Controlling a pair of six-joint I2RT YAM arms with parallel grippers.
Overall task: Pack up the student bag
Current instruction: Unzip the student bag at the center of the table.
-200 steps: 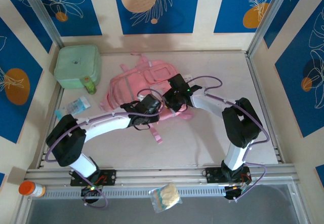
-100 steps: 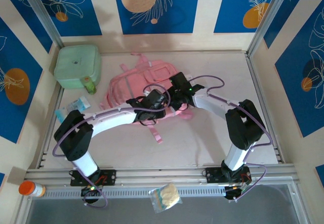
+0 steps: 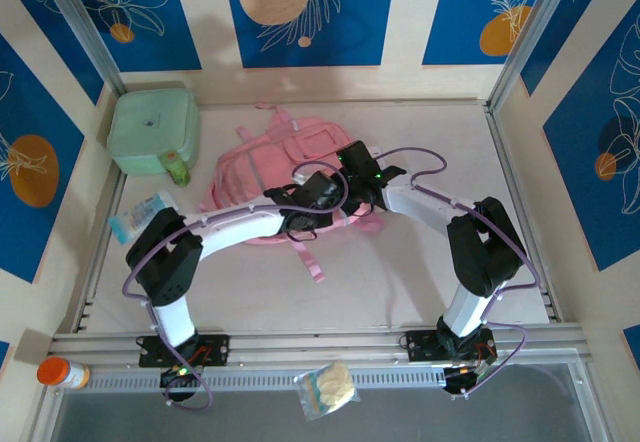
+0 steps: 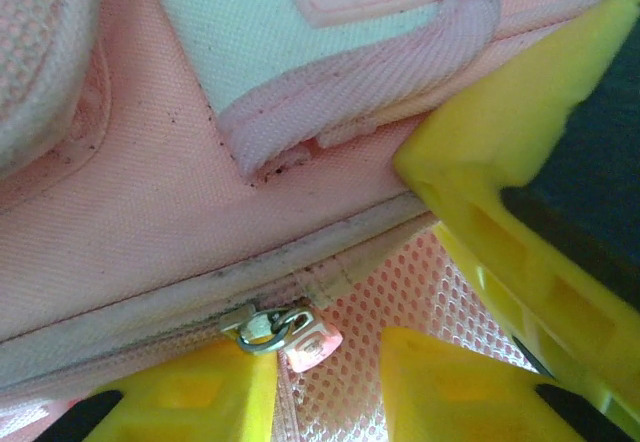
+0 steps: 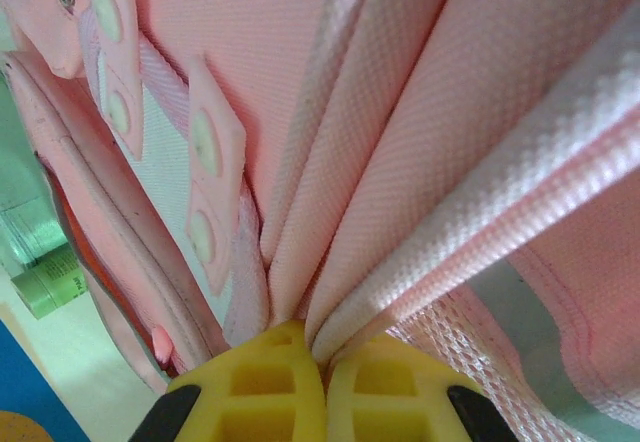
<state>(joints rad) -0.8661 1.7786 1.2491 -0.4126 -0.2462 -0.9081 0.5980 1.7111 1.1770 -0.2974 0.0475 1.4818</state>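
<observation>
The student bag [image 3: 258, 167] is a large, soft pink backpack with pale grey-pink panels. It lies flat on the table [image 3: 420, 272], toward the far middle. A thin pink strap [image 3: 308, 262] trails from its near edge. A zip along one seam reaches a metal slider [image 4: 264, 326] with a small pink pull tab, and pink mesh lies just beside it. Elsewhere its fabric is gathered into tight folds [image 5: 400, 162].

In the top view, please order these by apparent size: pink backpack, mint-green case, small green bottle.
Largest: pink backpack, though partly covered.
Then: mint-green case.
Smallest: small green bottle, clearly.
</observation>
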